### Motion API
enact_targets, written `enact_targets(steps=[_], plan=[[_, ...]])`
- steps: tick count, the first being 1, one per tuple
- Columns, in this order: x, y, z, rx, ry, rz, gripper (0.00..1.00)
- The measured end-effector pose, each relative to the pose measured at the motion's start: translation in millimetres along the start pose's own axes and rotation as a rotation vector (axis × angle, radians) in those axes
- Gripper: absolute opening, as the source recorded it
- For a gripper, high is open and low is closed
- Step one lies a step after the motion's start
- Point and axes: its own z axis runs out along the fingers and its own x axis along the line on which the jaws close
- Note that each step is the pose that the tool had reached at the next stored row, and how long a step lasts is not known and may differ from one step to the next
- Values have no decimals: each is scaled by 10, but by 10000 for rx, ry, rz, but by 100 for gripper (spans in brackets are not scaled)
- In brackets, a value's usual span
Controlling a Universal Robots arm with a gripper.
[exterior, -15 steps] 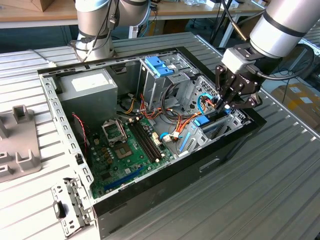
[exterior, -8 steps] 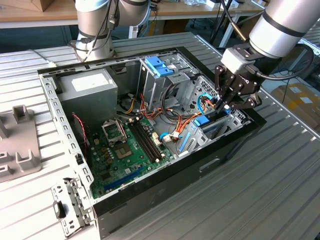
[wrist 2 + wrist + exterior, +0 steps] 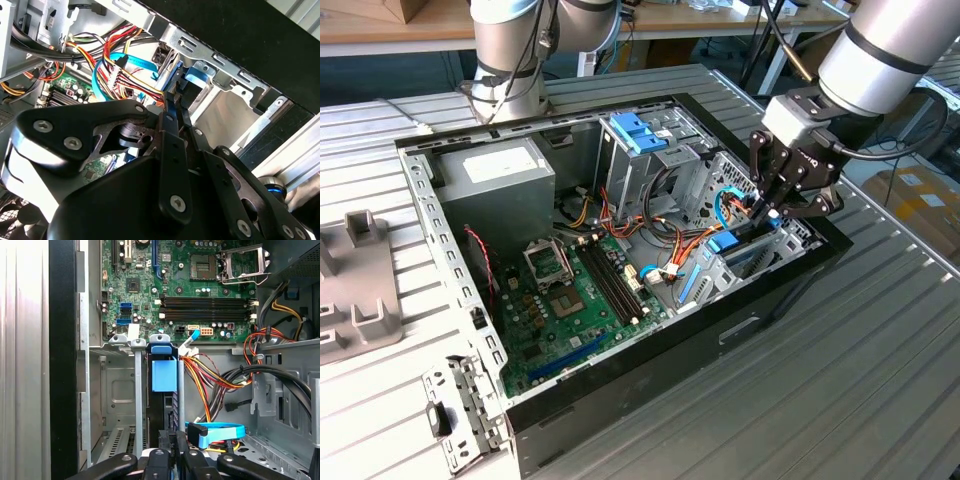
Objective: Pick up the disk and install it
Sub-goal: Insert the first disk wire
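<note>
Gripper [image 3: 172, 452] fingers, clamped on the disk [image 3: 164, 375] standing edgewise in its bay [image 3: 117, 390], should press it squarely along the rails.

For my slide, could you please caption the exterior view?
Gripper lowered into the open computer case, at the blue-railed disk standing on edge in the drive bay, beside the motherboard.

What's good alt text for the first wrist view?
The hand sits low over a metal drive cage in an open computer case, with the disk standing on edge in a cage slot, its blue tab uppermost. Beyond lie the green motherboard and bundled red, yellow and black cables.
</note>
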Motion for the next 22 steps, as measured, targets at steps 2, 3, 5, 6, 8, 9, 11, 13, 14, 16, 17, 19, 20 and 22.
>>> enact_targets(steps=[2, 3, 5, 6, 8, 9, 11, 13, 14, 16, 17, 19, 20, 22], plan=[[-1, 0, -10, 0, -7, 0, 16], [-1, 0, -14, 1, -8, 0, 16], [-2, 1, -20, 0, -3, 0, 16], [-2, 1, -22, 0, 1, 0, 16], [-2, 1, -22, 0, 1, 0, 16], [-2, 1, -22, 0, 1, 0, 16], [-2, 1, -22, 0, 0, 0, 16], [-3, 1, -32, 0, -1, 0, 16], [-3, 1, -36, 0, -1, 0, 16], [-4, 1, -38, 0, -1, 0, 16], [-4, -7, -40, -1, 2, -2, 16], [-4, -27, -41, -14, 3, 1, 16], [-5, -38, -41, -20, 1, 1, 16], [-4, -38, -40, -20, 0, 2, 16]])
